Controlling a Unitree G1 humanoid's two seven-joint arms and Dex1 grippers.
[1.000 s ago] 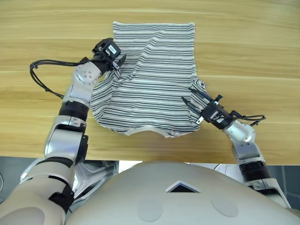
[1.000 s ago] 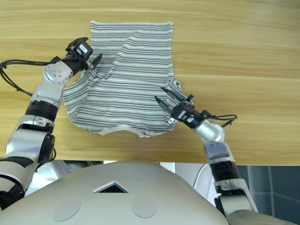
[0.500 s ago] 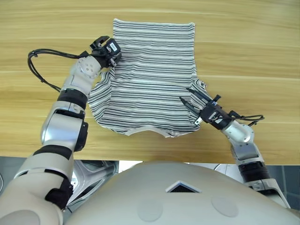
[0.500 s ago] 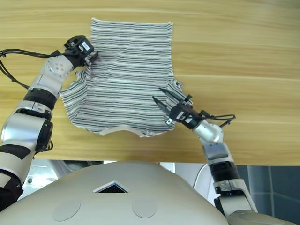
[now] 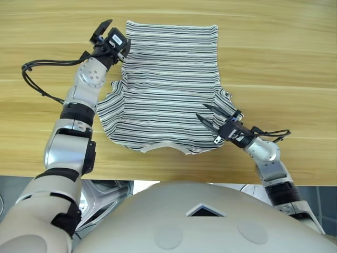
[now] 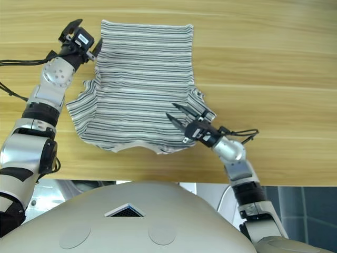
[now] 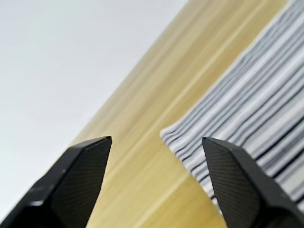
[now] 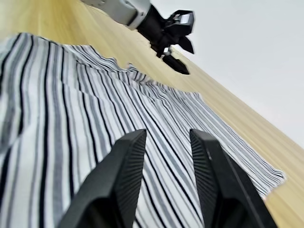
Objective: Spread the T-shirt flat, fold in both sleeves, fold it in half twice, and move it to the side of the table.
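Here, in the head views, the striped T-shirt [image 5: 168,79] lies mostly spread on the wooden bench [image 5: 279,52]. Its straight hem is on the far side and its white neckline band is toward the near edge. The left end effector [image 5: 115,32] sits at the shirt's far left corner with its fingers spread wide and nothing between them. The left arm is stretched forward along the shirt's left side, and a black cable [image 5: 37,74] loops out from it over the bench. The right end effector [image 5: 202,112] is over the near right part of the shirt, just inside the bunched right sleeve. Its fingers are parted and point toward the middle of the cloth. The right arm comes in from the near edge, bent at the elbow, with the forearm angled inward.

From the left wrist, the left end effector [image 7: 156,140] shows both dark fingers [image 7: 80,175] far apart. The T-shirt [image 7: 266,95] corner lies flat on the bench [image 7: 156,95] in the gap beyond them, and neither finger touches it.

From the right wrist, the right end effector [image 8: 167,133] has a moderate gap between its ribbed fingers [image 8: 123,171]. They are low over the T-shirt [image 8: 61,114], gripping nothing, though whether they touch the cloth cannot be told. The left end effector [image 8: 183,54] is visible at the far corner, open.
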